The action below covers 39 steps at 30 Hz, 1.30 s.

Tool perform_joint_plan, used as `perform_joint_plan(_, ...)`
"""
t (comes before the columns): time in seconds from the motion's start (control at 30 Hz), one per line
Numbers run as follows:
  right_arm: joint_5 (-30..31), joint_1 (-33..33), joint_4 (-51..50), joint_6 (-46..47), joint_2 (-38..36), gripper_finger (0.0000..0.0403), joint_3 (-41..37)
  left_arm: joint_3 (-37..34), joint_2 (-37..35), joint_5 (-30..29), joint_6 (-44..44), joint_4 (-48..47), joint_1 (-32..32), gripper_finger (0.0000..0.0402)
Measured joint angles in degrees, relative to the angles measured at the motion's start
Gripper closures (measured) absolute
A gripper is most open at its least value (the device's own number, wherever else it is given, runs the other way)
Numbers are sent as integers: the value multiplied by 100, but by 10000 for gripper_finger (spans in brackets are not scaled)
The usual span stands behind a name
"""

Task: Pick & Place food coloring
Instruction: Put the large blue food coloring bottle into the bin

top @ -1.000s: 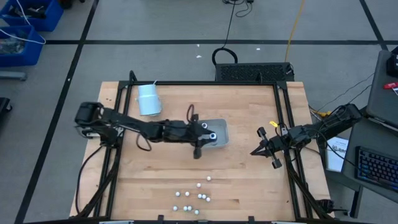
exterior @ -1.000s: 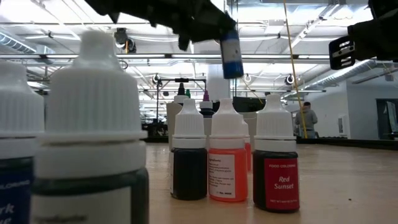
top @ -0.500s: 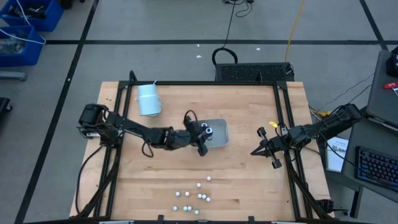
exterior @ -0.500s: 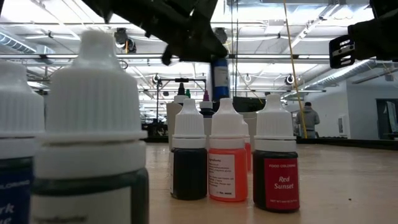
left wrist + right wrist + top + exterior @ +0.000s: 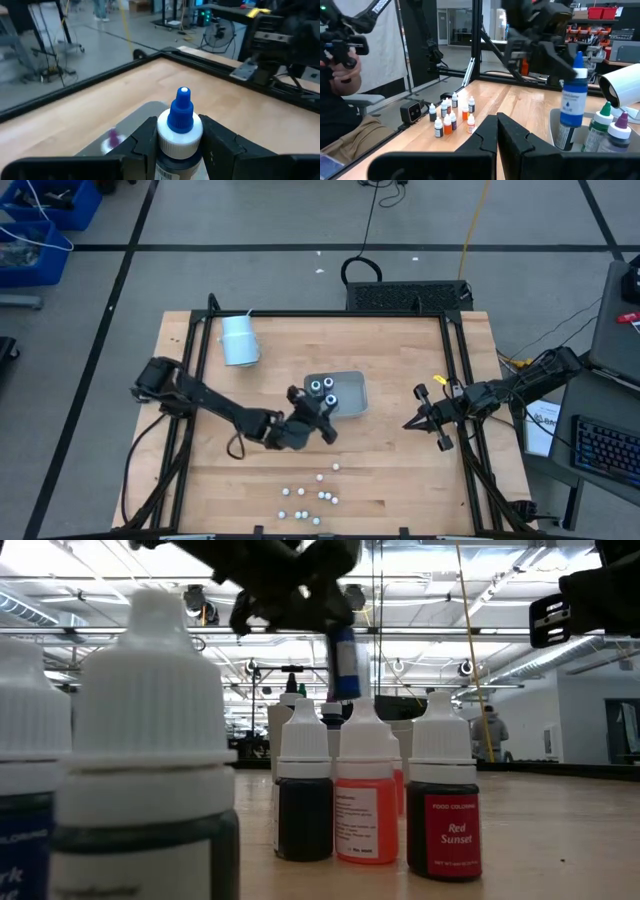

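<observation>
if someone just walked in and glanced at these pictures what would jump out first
The left pincer grips a blue-capped food coloring bottle in the air near the middle of the table, beside the grey tray that holds other bottles. At the table's near edge stands a cluster of small white-capped bottles, looming large in the low view. The right pincer waits shut at the right side.

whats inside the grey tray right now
Three bottles stand in the grey tray. The left gripper and its blue-capped bottle cover the near edge.
</observation>
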Motion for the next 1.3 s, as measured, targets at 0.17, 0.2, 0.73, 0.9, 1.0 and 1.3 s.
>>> perform_joint_plan(0.17, 0, 0, 22, 0, 4, 403, 0, 1002, 701, -495, 285, -621, -117, 281)
perform_joint_plan(0.2, 0, 0, 30, 0, 1, 403, 1, 1195, 835, -722, 317, -913, -147, 281)
perform_joint_plan(0.73, -4, 1, 45, 20, 10, 403, -1, 2071, 1356, -1632, -1402, -2790, -301, 281)
perform_joint_plan(0.9, -4, 0, 51, 21, 15, 403, 1, 2068, 1356, -1575, -1764, -3186, -239, 281)
perform_joint_plan(1.0, -4, -1, 52, 13, 15, 403, -1, 2068, 1353, -1670, -1900, -3338, -220, 281)
perform_joint_plan(1.3, -4, -1, 50, -21, 11, 403, 0, 2066, 1575, -1595, -2036, -3396, -83, 281)
